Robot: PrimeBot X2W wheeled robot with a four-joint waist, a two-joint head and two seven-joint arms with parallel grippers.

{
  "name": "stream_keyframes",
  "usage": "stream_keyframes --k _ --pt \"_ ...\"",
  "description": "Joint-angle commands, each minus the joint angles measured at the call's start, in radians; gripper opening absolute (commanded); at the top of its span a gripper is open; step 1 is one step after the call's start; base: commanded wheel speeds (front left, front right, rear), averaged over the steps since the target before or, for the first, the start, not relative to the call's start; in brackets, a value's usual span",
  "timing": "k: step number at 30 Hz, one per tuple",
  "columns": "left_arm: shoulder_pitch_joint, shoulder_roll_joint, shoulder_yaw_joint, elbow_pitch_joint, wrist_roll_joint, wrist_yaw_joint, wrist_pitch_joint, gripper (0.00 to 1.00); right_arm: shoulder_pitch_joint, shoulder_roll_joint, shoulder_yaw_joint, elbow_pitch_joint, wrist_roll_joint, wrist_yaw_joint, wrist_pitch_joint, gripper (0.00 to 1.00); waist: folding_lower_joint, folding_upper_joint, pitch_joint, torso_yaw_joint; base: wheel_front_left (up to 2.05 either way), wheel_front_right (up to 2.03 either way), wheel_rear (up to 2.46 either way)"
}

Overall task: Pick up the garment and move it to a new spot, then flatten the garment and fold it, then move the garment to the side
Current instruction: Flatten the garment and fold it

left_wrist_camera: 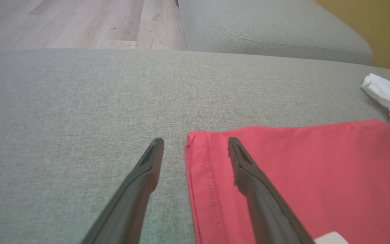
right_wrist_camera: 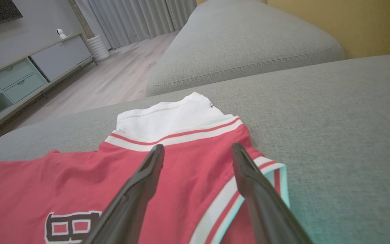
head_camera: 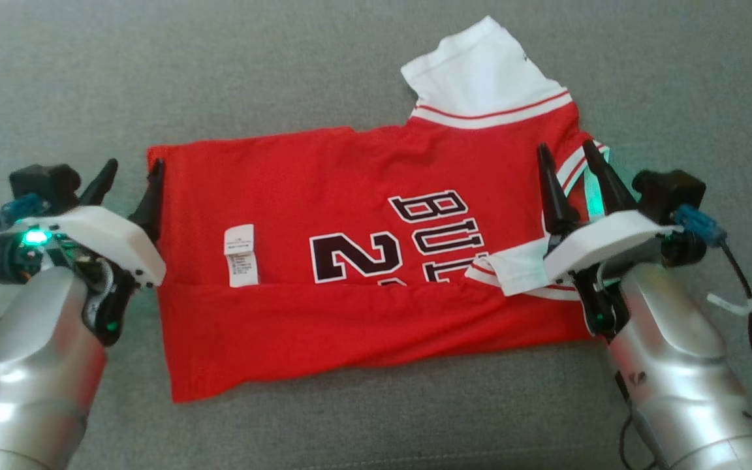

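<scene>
A red jersey with black-and-white lettering lies spread on the grey couch cushion, its near long edge folded up over the print. A white sleeve sticks out at the far right. My left gripper is open at the jersey's left edge; in the left wrist view the left gripper straddles the red corner, one finger over cloth, one over cushion. My right gripper is open above the jersey's right end near the striped collar trim, nothing held. In the right wrist view the right gripper hangs over red fabric.
The grey cushion extends all around the jersey. A second cushion lies beyond, with wooden floor past the couch edge. A low cabinet and curtains stand far off. A yellow wall backs the couch.
</scene>
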Motion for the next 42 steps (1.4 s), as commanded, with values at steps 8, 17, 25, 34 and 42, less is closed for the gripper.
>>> stream_keyframes --k 8,17,25,34,42 --pt "-0.103 0.073 -0.087 0.033 -0.135 0.002 -0.059 1.0 -0.101 -0.01 0.045 -0.014 0.004 -0.001 -0.012 1.0 -0.0004 0.0 0.079 -0.013 0.0 0.0 0.0" --pt "-0.172 0.054 -0.213 0.061 -0.203 0.002 -0.095 0.0 -0.283 -0.064 0.082 0.069 -0.036 -0.001 0.041 1.0 -0.0004 0.0 0.137 0.021 0.0 0.0 0.0" --pt "-0.245 0.03 -0.321 -0.01 -0.258 0.002 -0.182 0.0 -0.462 -0.114 0.069 0.214 -0.076 -0.001 0.136 1.0 -0.0004 0.0 0.188 0.098 0.0 0.0 0.0" --pt "-0.318 -0.002 -0.44 -0.052 -0.323 0.002 -0.246 0.0 -0.612 -0.15 0.087 0.374 -0.097 -0.001 0.264 1.0 -0.0004 0.0 0.223 0.196 0.0 0.0 0.0" --pt "-0.341 -0.008 -0.5 -0.054 -0.372 0.002 -0.259 0.0 -0.648 -0.162 0.093 0.462 -0.132 -0.001 0.296 1.0 -0.0004 0.0 0.228 0.22 0.0 0.0 0.0"
